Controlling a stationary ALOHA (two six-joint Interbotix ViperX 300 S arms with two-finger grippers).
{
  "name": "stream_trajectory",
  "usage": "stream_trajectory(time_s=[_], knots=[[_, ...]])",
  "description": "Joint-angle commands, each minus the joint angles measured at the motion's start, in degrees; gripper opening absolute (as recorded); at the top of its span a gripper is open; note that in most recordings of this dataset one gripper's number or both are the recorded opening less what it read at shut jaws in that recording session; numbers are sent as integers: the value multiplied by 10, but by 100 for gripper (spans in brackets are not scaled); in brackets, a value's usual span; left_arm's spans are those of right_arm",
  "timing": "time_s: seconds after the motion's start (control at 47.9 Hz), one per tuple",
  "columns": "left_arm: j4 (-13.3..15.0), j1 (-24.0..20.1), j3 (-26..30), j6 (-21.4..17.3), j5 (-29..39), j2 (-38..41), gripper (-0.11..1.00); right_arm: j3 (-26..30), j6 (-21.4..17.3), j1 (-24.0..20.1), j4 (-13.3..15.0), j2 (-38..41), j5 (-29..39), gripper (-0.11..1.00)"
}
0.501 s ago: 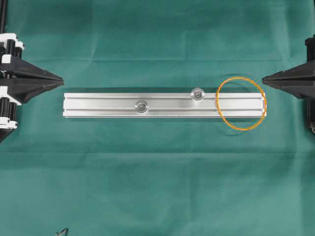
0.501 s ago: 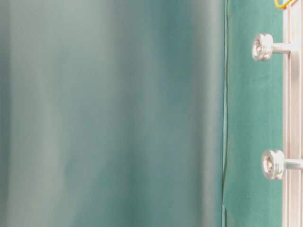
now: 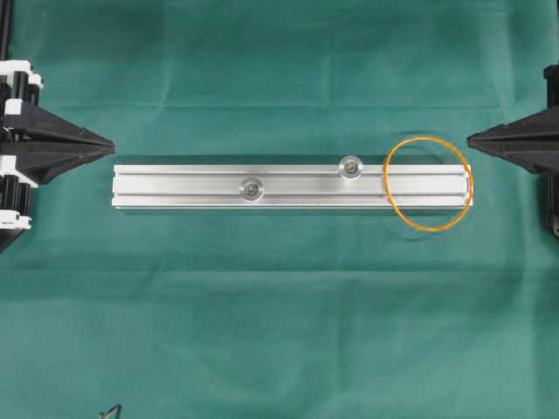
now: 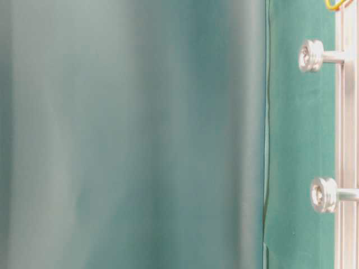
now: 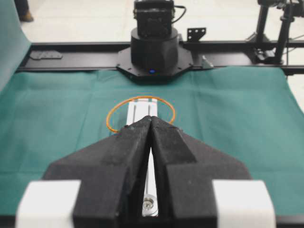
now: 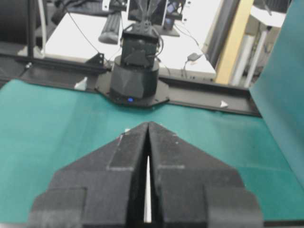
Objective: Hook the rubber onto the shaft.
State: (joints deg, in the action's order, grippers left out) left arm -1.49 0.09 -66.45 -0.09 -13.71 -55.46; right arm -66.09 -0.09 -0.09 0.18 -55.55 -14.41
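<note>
Both black wedge-shaped hands closed; thin orange rubber loop lies across the grooved silver rail.

Green cloth spread flat over the table, lightly creased. Beyond its far edge, a white desk with dark cables, a yellow post, and a pale floor.

One rubber, one rail, two shafts
</note>
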Motion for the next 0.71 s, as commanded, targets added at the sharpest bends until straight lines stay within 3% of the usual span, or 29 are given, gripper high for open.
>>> stream_trajectory(time_s=[0.0,0.188,0.522,0.689], knots=[[-2,1,18,2,8,4,0,18,-1,0,-3,3,18,2],[-2,1,40,4,105,3,0,41,-11,0,-3,4,134,2],[-2,1,102,6,387,6,0,94,-33,0,-3,26,434,2],[-2,1,116,5,445,9,0,105,-33,0,-2,40,470,2]])
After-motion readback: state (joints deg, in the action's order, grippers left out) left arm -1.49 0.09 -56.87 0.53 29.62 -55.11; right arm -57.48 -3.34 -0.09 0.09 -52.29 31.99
